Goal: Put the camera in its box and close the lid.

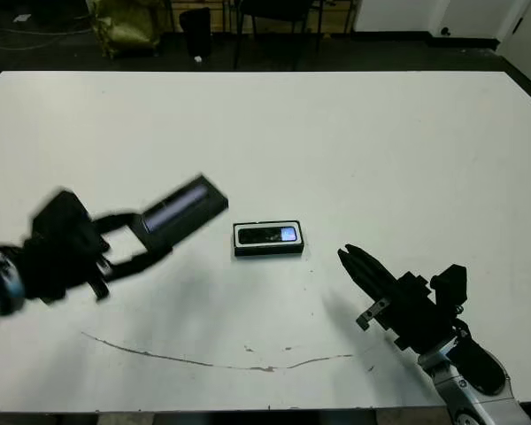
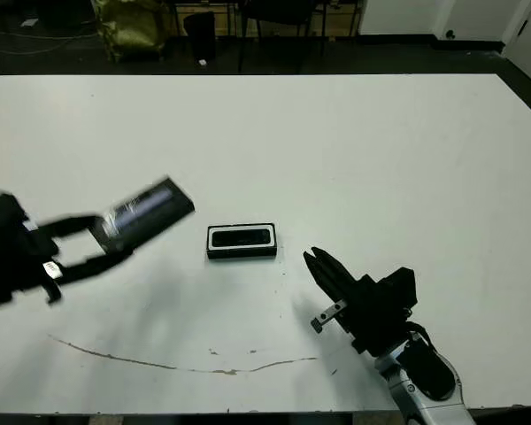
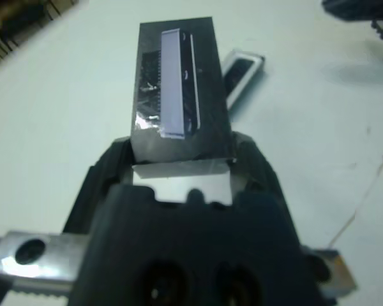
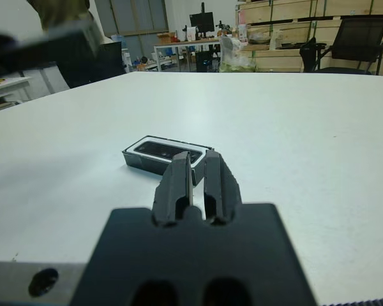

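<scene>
- On my head cameras the box (image 1: 268, 239) lies flat near the middle of the white table (image 1: 380, 150), its long side running across my view.
- The camera (image 1: 267, 235) is lying inside the box, framed all round by the white lining, with its shiny bluish window toward my right end.
- The box is open on top; nothing covers it.
- My left gripper (image 1: 138, 239) is clamped on the lid (image 1: 182, 206), fingers (image 3: 102, 172) pressed against the lid's two long sides at the near end.
- The lid is held off the table, out to the left of the box and apart from it, angled so its far end points up and to the right toward the box. Its pale bluish-grey stripe faces up.
- In the left wrist view the lid sticks out beyond the fingers, and the box with the camera shows just past its far corner.
- That arm is blurred in both head views.
- My right gripper (image 1: 346, 256) sits to the right of the box and nearer to me, apart from it, tips aimed toward the box.
- Its two black fingers (image 4: 175, 185) are drawn together with only a thin slit between them, holding nothing.
- A thin dark scratch line (image 1: 177, 359) runs across the table near my edge.
</scene>
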You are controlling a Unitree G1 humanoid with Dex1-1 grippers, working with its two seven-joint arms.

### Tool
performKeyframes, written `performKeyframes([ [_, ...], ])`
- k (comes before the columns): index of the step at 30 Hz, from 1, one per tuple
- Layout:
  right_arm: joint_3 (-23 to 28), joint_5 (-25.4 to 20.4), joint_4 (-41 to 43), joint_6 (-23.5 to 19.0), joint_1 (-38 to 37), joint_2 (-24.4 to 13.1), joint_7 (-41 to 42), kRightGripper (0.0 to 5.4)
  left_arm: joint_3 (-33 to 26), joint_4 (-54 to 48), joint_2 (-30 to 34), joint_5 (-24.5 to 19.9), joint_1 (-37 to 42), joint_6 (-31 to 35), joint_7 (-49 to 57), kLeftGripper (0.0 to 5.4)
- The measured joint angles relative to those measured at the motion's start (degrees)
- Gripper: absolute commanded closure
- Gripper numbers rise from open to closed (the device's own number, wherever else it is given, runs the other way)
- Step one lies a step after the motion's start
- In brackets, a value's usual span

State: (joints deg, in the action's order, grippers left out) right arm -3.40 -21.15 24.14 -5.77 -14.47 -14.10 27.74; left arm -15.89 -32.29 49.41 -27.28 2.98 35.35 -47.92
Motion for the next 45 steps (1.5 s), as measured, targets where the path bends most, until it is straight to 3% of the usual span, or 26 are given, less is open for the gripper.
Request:
performKeyframes([
  [6,-0.03,-0.04,-0.31,-0.03,0.0,0.11,-0.09,5.4,3.92,9.53,1.98,-1.62,13.35,-5.65,-7.27,3.21],
  [12,0.12,0.35,0.97,-3.01,-0.08,-0.05,-2.0,5.4,15.92,18.97,0.76,4.72,27.27,-10.0,-11.67,3.21],
  [20,0.45,0.4,1.85,-4.88,-0.02,-0.11,-2.61,5.4,28.43,31.72,-7.96,11.71,38.07,-12.94,-15.51,3.21],
  [32,1.51,-0.18,1.63,-6.42,0.4,-0.12,-2.74,5.4,37.56,48.38,-18.13,20.56,44.75,-20.83,-22.15,3.21],
  [45,1.95,0.14,2.18,-6.63,0.41,-0.12,-2.93,5.4,40.63,53.92,-21.25,26.55,45.41,-22.96,-26.59,3.21],
])
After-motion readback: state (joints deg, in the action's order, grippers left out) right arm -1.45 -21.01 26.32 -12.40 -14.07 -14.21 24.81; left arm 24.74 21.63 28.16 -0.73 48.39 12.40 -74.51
